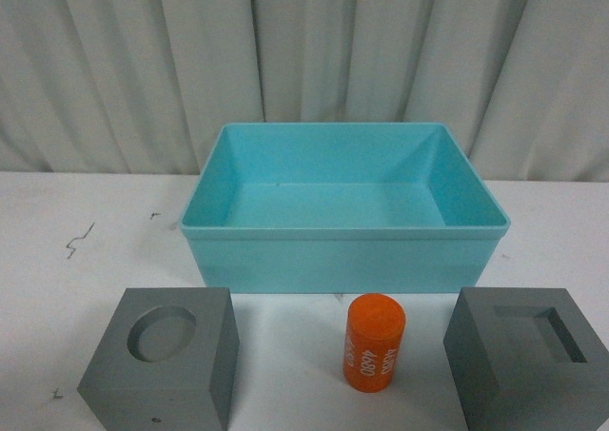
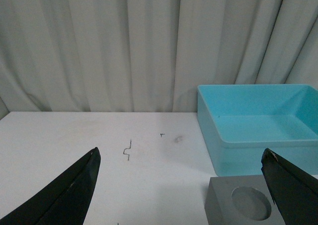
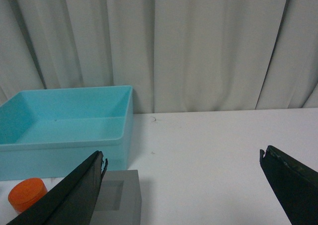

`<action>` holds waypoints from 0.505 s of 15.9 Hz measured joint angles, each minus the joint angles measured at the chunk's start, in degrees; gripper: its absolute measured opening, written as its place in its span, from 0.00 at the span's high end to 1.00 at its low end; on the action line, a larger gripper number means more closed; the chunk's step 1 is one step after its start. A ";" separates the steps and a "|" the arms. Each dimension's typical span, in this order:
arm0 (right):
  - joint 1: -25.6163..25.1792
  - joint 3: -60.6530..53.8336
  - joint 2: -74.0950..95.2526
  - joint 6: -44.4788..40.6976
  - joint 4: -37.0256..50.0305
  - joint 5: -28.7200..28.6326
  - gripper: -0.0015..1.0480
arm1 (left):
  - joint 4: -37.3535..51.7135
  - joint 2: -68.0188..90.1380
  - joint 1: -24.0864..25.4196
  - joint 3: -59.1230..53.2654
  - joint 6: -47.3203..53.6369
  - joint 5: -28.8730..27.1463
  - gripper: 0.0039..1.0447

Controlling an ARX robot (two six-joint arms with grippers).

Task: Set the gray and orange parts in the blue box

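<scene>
Pale pleated curtain (image 1: 304,50) hangs behind a white table (image 1: 57,288). The blue box (image 1: 343,264) sits mid-table toward the far edge, empty, opening up.

Toward the near edge there are two gray blocks. The gray block with round recess (image 1: 162,360) is at the near-left. The gray block with square recess (image 1: 528,355) is at the near-right and partly cropped. The orange cylinder (image 1: 373,343) stands upright between them, just in front of the box wall and apart from both blocks. Nothing is in the box yet.

The left gripper (image 2: 180,151) has its fingers spread wide and holds nothing, and the round-recess block lies just ahead of it. The right gripper (image 3: 182,154) is also spread wide and empty, with the square-recess block and the cylinder ahead. Neither arm shows in the front view.

Likely step: first pick. Judgement: each arm should take its nearer block. Square the jaws across flat opposite faces, not corners, and grip low enough that the block does not tip. Lift clear of the box rim before moving over it.

The blocks look wide, so the full spread may be needed. The cylinder stands near the square-recess block and could get knocked over. Small dark scribble marks (image 1: 78,241) toward the left edge are flat and no obstacle.
</scene>
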 joint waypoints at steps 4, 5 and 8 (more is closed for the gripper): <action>0.00 0.00 0.00 0.00 0.00 0.00 0.06 | 0.00 0.00 0.00 0.00 0.00 0.00 0.06; 0.00 0.00 0.00 0.00 0.00 0.00 0.06 | 0.00 0.00 0.00 0.00 0.00 0.02 0.06; 0.00 0.00 0.00 0.00 0.00 0.00 0.06 | 0.00 0.00 0.00 0.00 0.02 0.00 0.06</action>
